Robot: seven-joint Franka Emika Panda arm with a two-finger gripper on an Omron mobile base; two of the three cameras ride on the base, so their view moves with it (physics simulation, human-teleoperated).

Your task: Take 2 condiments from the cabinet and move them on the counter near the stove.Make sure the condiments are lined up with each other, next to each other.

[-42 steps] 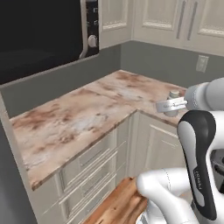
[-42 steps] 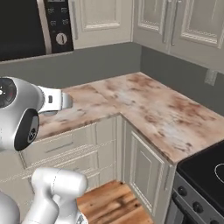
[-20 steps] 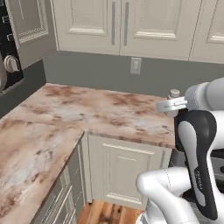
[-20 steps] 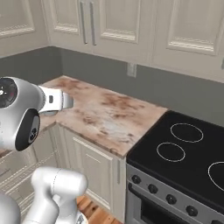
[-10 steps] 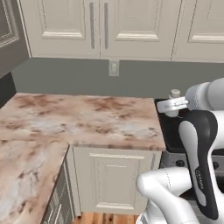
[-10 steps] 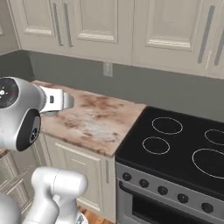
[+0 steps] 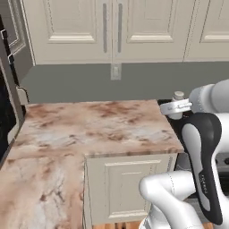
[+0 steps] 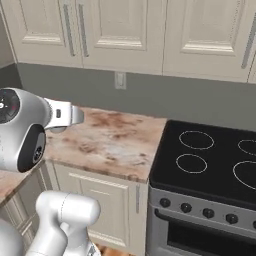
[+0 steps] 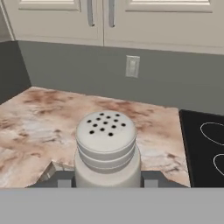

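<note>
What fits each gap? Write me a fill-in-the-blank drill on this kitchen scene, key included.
1. The gripper is closed on a pale shaker whose round cap is dotted with small ____.
2. On the grey wall above the counter sits a white ____.
3. The black cooktop lies to the counter's ____ in the right base view.

Missing words: holes; outlet; right

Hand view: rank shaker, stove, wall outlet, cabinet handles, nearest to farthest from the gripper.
1. Shaker: held in the gripper, right in front of the camera.
2. Stove: on the right, butting against the counter.
3. Wall outlet: on the grey backsplash behind the counter.
4. Cabinet handles: at the top, above the outlet.
</note>
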